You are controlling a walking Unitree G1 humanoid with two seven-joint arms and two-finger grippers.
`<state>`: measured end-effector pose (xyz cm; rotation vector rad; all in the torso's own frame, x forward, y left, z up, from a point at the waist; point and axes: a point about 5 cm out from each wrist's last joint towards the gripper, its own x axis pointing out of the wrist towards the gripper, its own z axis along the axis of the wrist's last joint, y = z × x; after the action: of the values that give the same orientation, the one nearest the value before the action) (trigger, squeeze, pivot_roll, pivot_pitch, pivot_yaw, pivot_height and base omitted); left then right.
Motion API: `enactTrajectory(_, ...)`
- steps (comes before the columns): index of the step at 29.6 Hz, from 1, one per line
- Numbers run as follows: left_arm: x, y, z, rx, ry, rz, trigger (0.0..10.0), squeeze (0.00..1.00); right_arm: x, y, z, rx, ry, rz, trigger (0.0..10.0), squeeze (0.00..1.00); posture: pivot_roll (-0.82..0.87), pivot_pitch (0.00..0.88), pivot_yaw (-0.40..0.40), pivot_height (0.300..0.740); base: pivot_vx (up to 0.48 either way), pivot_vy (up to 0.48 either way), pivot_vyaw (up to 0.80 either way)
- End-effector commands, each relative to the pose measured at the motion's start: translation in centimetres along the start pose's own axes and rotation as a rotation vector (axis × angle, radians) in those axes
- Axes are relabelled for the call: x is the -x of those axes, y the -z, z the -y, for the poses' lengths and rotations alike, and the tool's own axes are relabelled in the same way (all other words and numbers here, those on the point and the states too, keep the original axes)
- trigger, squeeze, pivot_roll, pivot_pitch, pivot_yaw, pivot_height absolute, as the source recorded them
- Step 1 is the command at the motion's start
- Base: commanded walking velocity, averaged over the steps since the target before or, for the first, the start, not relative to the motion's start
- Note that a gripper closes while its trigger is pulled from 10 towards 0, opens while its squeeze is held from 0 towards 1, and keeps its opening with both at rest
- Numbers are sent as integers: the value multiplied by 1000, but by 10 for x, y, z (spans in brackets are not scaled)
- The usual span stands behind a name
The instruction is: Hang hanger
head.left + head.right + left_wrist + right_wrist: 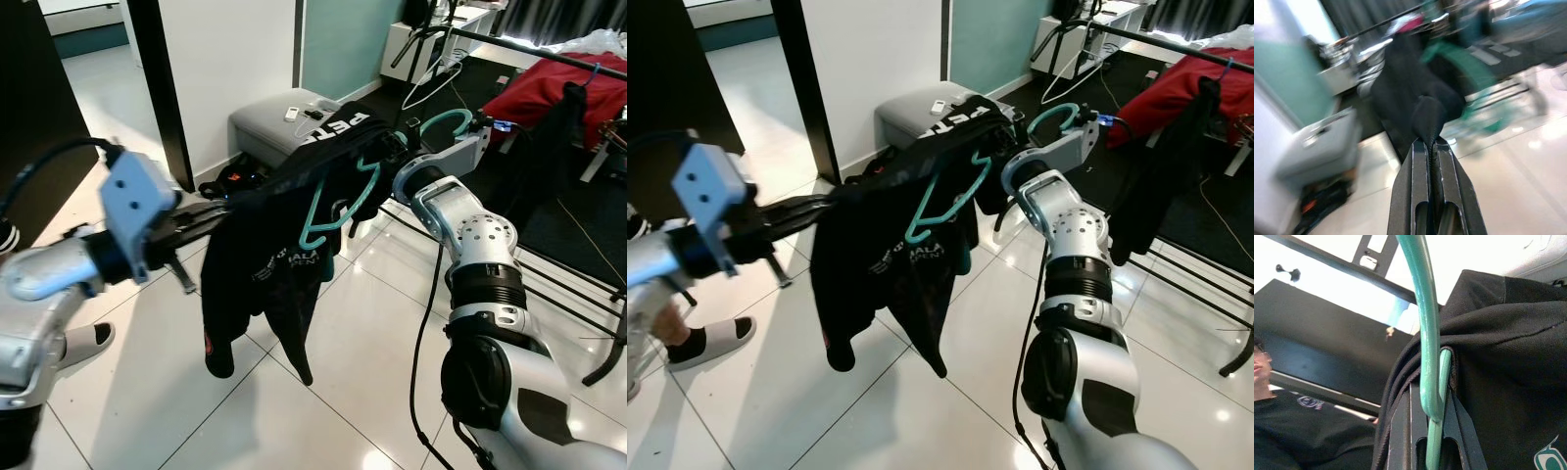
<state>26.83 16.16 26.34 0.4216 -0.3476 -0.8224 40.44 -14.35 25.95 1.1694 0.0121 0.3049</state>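
A black T-shirt (269, 245) with teal print hangs on a teal plastic hanger (338, 211) held up between my two arms. My right gripper (387, 147) is shut on the hanger near its neck, and the teal hook (446, 119) curls past the wrist. In the right wrist view the teal hanger (1431, 362) runs between the black fingers (1400, 431) with shirt cloth bunched around them. My left gripper (220, 208) is shut on a fold of the shirt (1427, 117) at its left edge. A black clothes rail (549, 49) crosses the far right, with garments on it.
A grey box (279, 122) stands by the white wall behind the shirt. A black rack with a red cloth (554, 93) and a dark garment (1156, 166) fills the right. A sandalled foot (710, 338) stands at the left. In the right wrist view a person in a black shirt (1298, 431).
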Motion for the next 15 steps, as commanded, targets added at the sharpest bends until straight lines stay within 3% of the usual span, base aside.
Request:
enactTrajectory(1,-16,-13,19,2,66,62,10000,0,1,-10,1,8,15,71,10000,0,30,72,-95,740,0,0,0)
enactTrajectory(2,-16,-13,19,2,66,62,10000,0,1,-10,1,8,15,71,10000,0,30,72,-95,740,0,0,0)
enactTrajectory(3,-33,-22,41,34,138,127,10000,0,-1,-6,1,30,21,80,10000,0,30,71,-97,740,0,0,0)
enactTrajectory(5,-33,-22,41,34,138,127,10000,0,-1,-6,1,30,21,80,10000,0,30,71,-97,740,0,0,0)
enactTrajectory(8,-45,-29,59,54,198,173,10000,0,-3,-7,0,32,32,111,10000,0,31,66,-96,740,0,0,0)
enactTrajectory(11,-50,-31,67,63,224,190,10000,0,-4,-10,0,18,48,141,10000,0,32,65,-96,740,0,0,0)
enactTrajectory(12,-54,-32,76,71,251,194,10000,0,-6,-16,1,-18,72,185,10000,0,35,62,-95,740,0,0,0)
enactTrajectory(15,-53,-30,79,69,255,184,10000,0,-6,-19,1,-44,72,193,10000,0,38,61,-95,740,0,0,0)
